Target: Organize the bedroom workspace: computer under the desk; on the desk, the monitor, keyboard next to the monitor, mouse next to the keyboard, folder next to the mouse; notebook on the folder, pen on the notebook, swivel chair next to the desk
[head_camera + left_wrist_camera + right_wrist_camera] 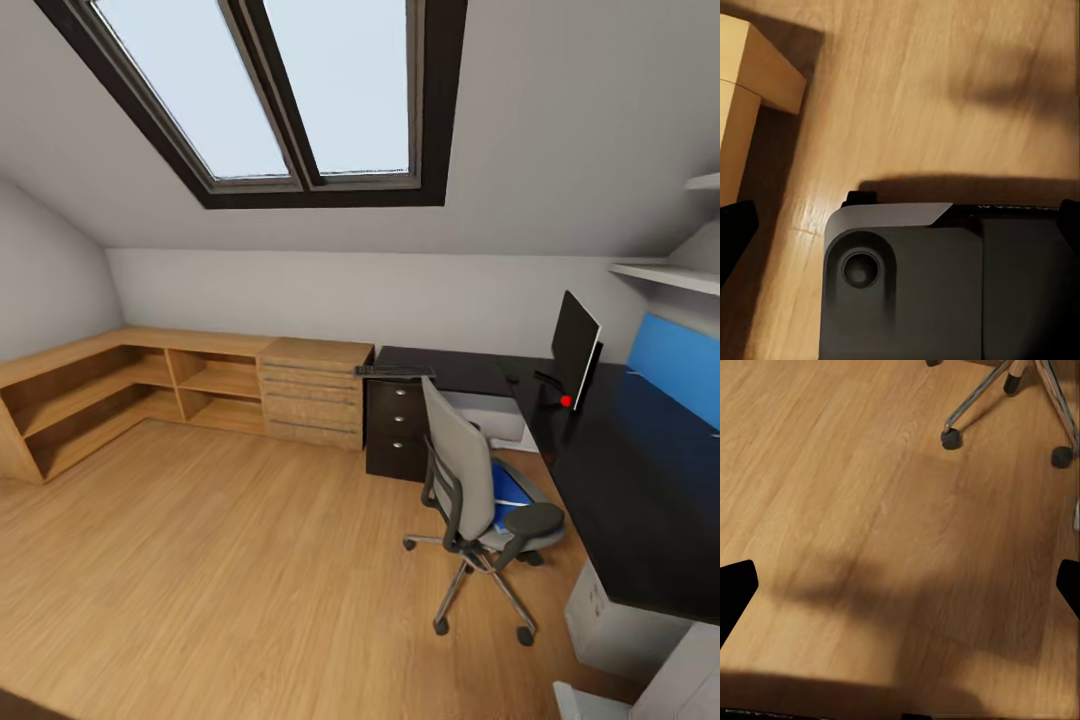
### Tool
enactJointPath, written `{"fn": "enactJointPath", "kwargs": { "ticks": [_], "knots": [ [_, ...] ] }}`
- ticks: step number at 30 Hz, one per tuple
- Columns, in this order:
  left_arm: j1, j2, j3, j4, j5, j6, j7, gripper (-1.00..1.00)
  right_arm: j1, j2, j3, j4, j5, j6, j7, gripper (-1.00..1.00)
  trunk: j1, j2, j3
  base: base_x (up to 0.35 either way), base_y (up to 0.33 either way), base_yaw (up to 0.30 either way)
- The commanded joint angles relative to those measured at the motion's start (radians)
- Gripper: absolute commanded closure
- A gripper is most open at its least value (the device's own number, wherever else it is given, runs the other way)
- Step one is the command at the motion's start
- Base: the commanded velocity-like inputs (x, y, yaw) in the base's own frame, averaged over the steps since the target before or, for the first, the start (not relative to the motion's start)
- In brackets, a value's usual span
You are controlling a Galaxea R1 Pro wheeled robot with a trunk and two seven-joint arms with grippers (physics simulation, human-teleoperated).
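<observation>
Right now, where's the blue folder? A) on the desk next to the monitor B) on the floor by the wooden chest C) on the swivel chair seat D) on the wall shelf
C: in the head view the folder lies on the seat of the swivel chair, behind the near armrest, not yet on the desk.

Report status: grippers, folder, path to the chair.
Both grippers open, empty, over wood floor. Blue folder on swivel chair seat, chair beside the desk. Monitor on desk. No obstacle visible on the floor toward the chair.
</observation>
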Motion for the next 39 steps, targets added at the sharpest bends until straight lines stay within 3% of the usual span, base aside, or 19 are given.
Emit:
{"fn": "enactJointPath", "kwargs": {
  "ticks": [1,39],
  "knots": [
    [0.0,0.0,0.001,0.0,0.003,-0.003,0.0,-1.0,-0.001,0.0,-0.001,0.001,0.005,-0.003,-0.001,-1.0,0.0,-0.001,-0.001,0.0,0.0,-0.248],
    [-0.001,-0.006,0.001,-0.007,0.005,-0.004,0.002,-1.0,-0.001,0.0,-0.001,0.001,0.005,-0.003,0.0,-1.0,0.0,-0.001,-0.001,0.0,0.0,-0.257]
  ]
}}
